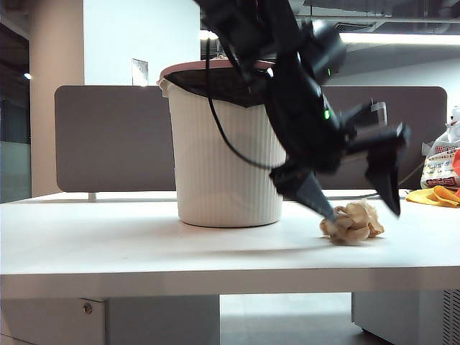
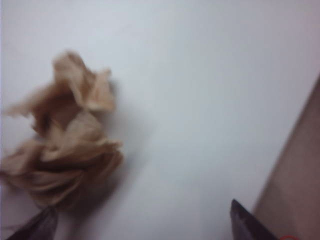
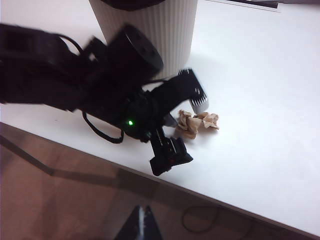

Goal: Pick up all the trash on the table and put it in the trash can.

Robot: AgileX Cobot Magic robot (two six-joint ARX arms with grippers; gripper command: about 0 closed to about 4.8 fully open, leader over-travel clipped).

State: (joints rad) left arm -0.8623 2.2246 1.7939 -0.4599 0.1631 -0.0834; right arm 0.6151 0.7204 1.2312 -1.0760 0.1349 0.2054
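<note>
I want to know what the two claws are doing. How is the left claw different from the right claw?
The left gripper has its jaws spread wide; the right gripper has its jaws pressed shut. The left gripper hangs low around the crumpled paper ball on the table; the right gripper is up off the table, past its front edge, over the floor. Both are black and hold nothing.

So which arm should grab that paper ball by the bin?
Left. The left gripper hangs open astride the crumpled paper ball on the table, one finger touching or nearly touching it. The right gripper is shut, off the table's front edge, away from the ball beside the trash can.
</note>
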